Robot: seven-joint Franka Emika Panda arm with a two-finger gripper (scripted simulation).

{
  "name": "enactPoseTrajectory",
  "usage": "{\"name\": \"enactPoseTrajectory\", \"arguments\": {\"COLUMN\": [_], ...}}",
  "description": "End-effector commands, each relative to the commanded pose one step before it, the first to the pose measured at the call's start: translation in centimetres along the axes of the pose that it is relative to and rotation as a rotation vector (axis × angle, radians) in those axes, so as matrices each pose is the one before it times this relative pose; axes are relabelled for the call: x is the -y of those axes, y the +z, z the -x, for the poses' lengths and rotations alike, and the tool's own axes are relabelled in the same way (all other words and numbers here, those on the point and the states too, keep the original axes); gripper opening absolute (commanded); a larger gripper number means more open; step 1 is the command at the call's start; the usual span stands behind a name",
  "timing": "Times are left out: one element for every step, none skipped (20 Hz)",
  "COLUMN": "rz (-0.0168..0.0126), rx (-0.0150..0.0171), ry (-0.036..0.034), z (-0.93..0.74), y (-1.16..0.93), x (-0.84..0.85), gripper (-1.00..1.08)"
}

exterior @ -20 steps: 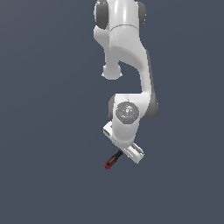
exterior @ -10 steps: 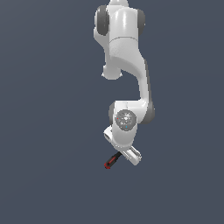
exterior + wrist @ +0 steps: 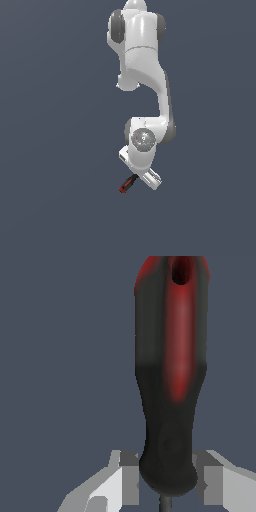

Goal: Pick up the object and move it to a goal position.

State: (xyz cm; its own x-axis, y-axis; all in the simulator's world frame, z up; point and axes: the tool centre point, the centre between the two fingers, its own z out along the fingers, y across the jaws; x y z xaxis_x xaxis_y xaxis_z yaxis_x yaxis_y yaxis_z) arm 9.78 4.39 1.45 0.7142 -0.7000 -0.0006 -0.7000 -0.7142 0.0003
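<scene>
Red-and-black screwdriver clamped in the gripper

I read no writing anywhere. My gripper (image 3: 165, 481) held the screwdriver (image 3: 170, 381) between its fingers (image 3: 122, 478) at the handle's shaft end; its long axis ran outward, red butt farthest from the fingers.

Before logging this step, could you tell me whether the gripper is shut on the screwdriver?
Shut on it: in the wrist view both fingers press the screwdriver handle's black end, inside the gripper.

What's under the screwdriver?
In the wrist view, only plain dark gray shows past the screwdriver; its handle covers what lies straight behind it. The end effector fingers sit on both sides of the handle's narrow end.
</scene>
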Motion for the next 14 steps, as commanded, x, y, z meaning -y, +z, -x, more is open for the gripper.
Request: {"name": "enactPoseTrajectory", "arguments": {"rz": [-0.00040, 0.00000, 0.00000, 0.00000, 0.00000, 0.00000, 0.00045, 0.00000, 0.00000, 0.00000, 0.00000, 0.00000, 0.00000, 0.00000], "rx": [-0.00042, 0.00000, 0.00000, 0.00000, 0.00000, 0.00000, 0.00017, 0.00000, 0.00000, 0.00000, 0.00000, 0.00000, 0.00000, 0.00000], "ry": [0.00001, 0.00000, 0.00000, 0.00000, 0.00000, 0.00000, 0.00007, 0.00000, 0.00000, 0.00000, 0.00000, 0.00000, 0.00000, 0.00000], "z": [-0.023, 0.000, 0.000, 0.000, 0.000, 0.000, 0.009, 0.002, 0.005, 0.008, 0.011, 0.014, 0.018, 0.021], "y": [-0.024, 0.000, 0.000, 0.000, 0.000, 0.000, 0.023, -0.022, -0.065, -0.108, -0.152, -0.197, -0.242, -0.288], "x": [0.016, 0.000, 0.000, 0.000, 0.000, 0.000, -0.011, -0.007, -0.020, -0.033, -0.046, -0.060, -0.074, -0.088], "gripper": [-1.00, -1.00, -1.00, -1.00, -1.00, -1.00, -1.00, -1.00, -1.00, -1.00, -1.00, -1.00, -1.00, -1.00]}}
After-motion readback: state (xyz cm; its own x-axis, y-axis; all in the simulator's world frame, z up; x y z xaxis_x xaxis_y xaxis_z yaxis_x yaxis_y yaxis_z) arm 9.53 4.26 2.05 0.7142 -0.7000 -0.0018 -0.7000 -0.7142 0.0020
